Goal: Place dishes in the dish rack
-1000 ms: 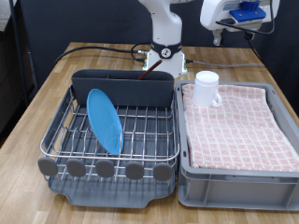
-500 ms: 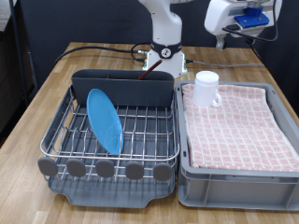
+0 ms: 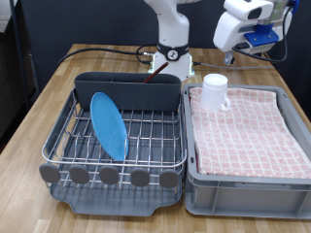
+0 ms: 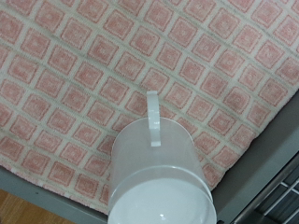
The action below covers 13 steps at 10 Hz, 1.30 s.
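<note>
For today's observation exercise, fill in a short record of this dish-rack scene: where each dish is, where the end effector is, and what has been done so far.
plate: light-blue plate stands on edge in the dish rack
mug: white mug upside down on the pink checked cloth in the grey bin
spoon: brown handle sticking up at the back of the dish rack
end effector: fingers not visible; the wrist camera looks down on the mug
progress: plate racked, mug not yet
</note>
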Available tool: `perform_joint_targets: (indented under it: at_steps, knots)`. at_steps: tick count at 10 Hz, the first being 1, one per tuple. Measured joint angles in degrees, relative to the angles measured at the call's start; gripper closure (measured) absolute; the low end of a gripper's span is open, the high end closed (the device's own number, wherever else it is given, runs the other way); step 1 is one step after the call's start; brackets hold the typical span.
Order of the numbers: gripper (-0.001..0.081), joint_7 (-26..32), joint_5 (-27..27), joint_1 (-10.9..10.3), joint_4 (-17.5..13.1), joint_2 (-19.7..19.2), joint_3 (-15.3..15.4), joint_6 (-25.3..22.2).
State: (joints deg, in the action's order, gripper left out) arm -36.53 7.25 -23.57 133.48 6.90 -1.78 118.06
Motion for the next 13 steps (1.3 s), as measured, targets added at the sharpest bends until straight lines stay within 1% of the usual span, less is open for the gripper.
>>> perform_joint_targets:
  at_steps: [1, 4, 10, 13]
  knots:
    - [0.0004, 0.0, 0.1, 0.0, 0.0, -0.9, 0.0, 0.3]
    - [0.0004, 0.1, 0.2, 0.1, 1.3, -3.4, -0.1, 4.1]
    - [0.0004, 0.3, 0.4, 0.3, 6.5, -6.8, -0.8, 12.7]
    - [0.0004, 2.3, 0.4, 0.4, 8.1, -8.5, -1.4, 15.7]
